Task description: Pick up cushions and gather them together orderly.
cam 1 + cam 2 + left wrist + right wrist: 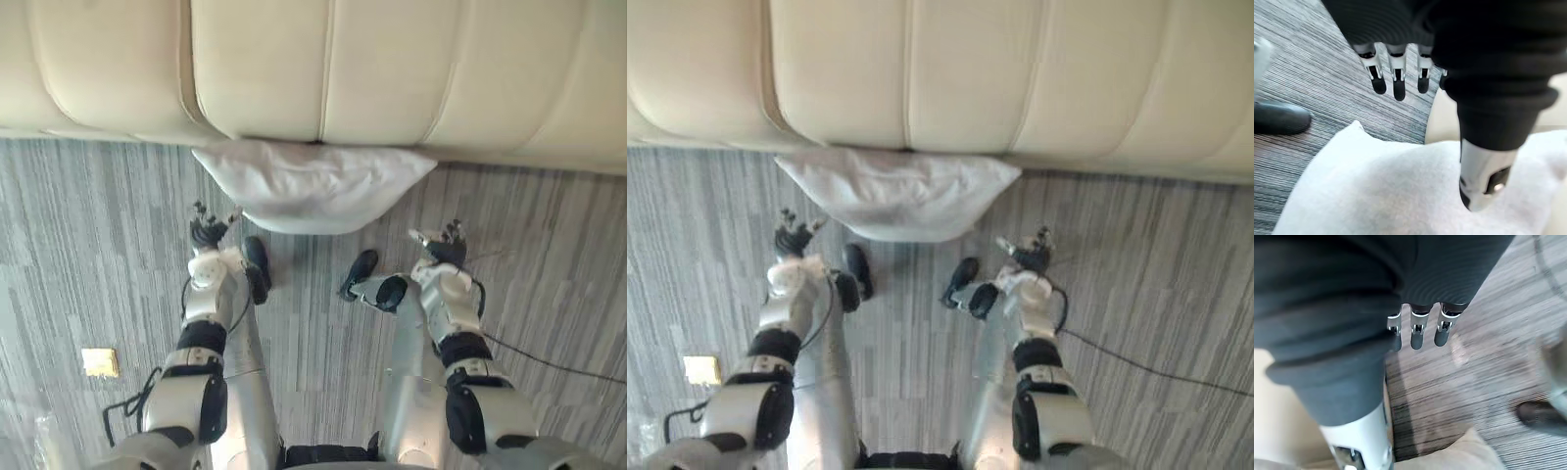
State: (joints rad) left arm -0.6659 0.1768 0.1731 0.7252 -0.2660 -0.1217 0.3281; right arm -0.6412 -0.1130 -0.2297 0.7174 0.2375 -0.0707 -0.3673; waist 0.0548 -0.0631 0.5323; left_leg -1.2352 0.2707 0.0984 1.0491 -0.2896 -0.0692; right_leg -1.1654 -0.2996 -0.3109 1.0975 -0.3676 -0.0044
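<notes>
White and plump, the cushion [313,186] lies on the floor [88,245], a grey striped carpet. Its far edge is tucked against the lower front of the cream sofa [392,69], and its corners point out to either side.

The left robot hand [208,233] hangs just beside the cushion's near left edge, holding nothing. In its wrist view the fingers [1397,83] are straight and spread above the carpet, and the thumb is stretched out over the white fabric; whether it touches cannot be told.

The right robot hand [441,245] is near the cushion's right corner, a little apart from it. It is also empty, its fingers [1418,333] straight above the carpet.

A small yellowish square object [100,361] lies on the floor, well apart on the left.
</notes>
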